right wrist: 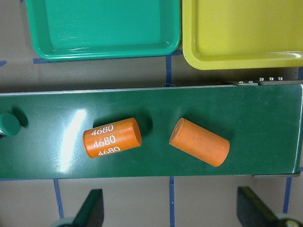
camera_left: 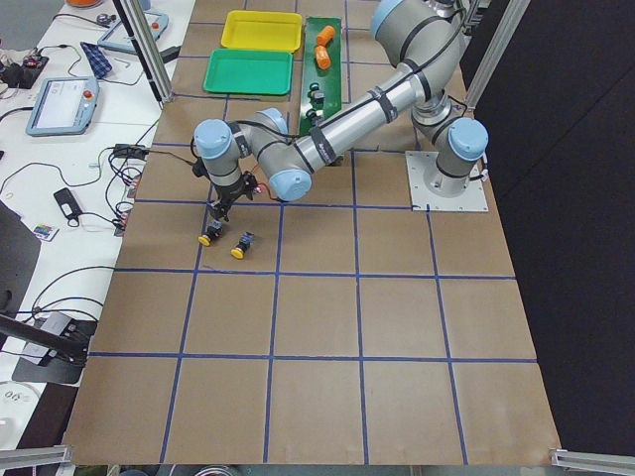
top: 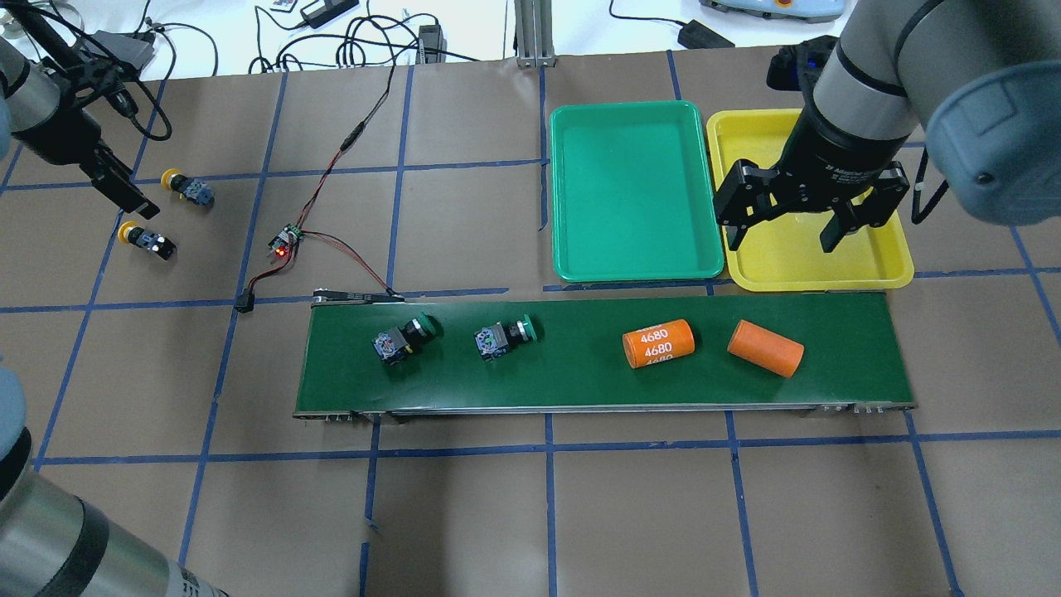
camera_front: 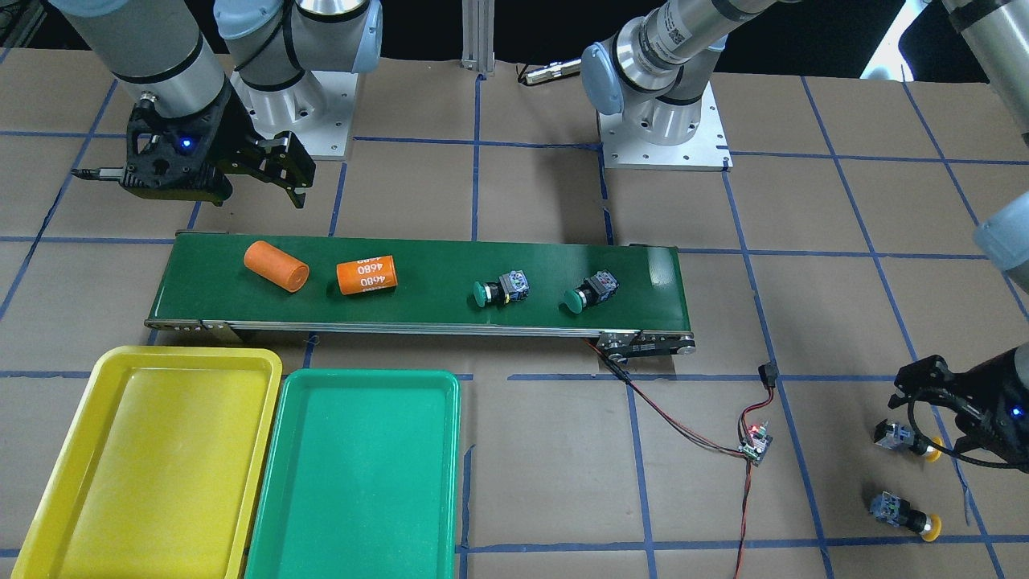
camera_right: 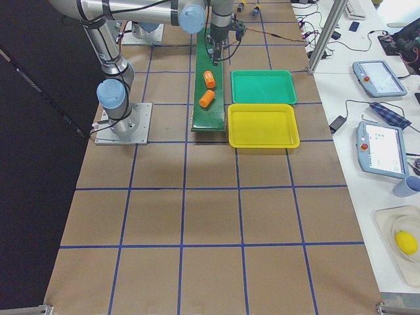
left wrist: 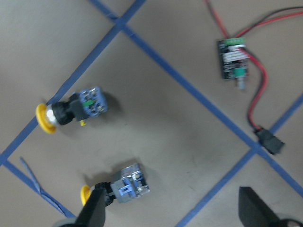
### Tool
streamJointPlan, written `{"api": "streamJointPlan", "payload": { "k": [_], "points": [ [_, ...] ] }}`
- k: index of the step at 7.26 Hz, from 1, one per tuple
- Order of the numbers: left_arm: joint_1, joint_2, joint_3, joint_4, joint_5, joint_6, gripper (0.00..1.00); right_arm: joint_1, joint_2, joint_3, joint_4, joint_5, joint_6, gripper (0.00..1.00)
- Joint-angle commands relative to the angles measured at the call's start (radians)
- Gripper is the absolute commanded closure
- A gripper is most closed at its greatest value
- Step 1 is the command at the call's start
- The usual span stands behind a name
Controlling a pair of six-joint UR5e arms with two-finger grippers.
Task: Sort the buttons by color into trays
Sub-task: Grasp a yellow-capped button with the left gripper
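Two green buttons (camera_front: 502, 289) (camera_front: 591, 291) lie on their sides on the dark-green conveyor belt (camera_front: 434, 310). Two yellow buttons (camera_front: 908, 441) (camera_front: 904, 515) lie on the brown table at the robot's left end. My left gripper (camera_front: 932, 418) hovers open over them. In the left wrist view one yellow button (left wrist: 125, 185) lies beside a fingertip (left wrist: 94, 210) and the other (left wrist: 71, 109) lies farther off. My right gripper (camera_front: 277, 173) hangs open and empty above the belt's other end. The yellow tray (camera_front: 104, 378) and the green tray (camera_front: 362, 482) stand side by side, both bare.
Two orange cylinders (camera_front: 277, 265) (camera_front: 367, 275) lie on the belt under the right gripper, one printed 4680. A small circuit board (camera_front: 756, 445) with red and black wires lies between the belt and the yellow buttons. Both arm bases (camera_front: 663, 137) stand behind the belt.
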Motion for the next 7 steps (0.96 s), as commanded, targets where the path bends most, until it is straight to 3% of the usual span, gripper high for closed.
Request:
{"api": "streamJointPlan", "payload": {
  "k": [1,4,5,6,7],
  "points": [
    [0.011,-0.071,0.007,0.077,0.026,-0.137,0.00,0.000,-0.001,0.002,0.002,-0.005,0.000,0.00],
    [0.016,-0.137,-0.010,0.206,0.091,-0.232,0.00,0.000,0.004,0.005,-0.001,-0.005,-0.001,0.00],
    [0.014,-0.130,-0.010,0.167,0.091,-0.235,0.00,0.000,0.004,0.005,-0.024,0.000,-0.001,0.00],
    [0.014,-0.110,-0.004,0.051,0.083,-0.256,0.00,0.002,0.004,0.005,-0.083,0.004,0.003,0.00],
    [0.016,-0.116,-0.001,0.042,0.080,-0.258,0.00,0.002,0.007,0.005,-0.073,0.003,-0.015,0.00]
  ]
}}
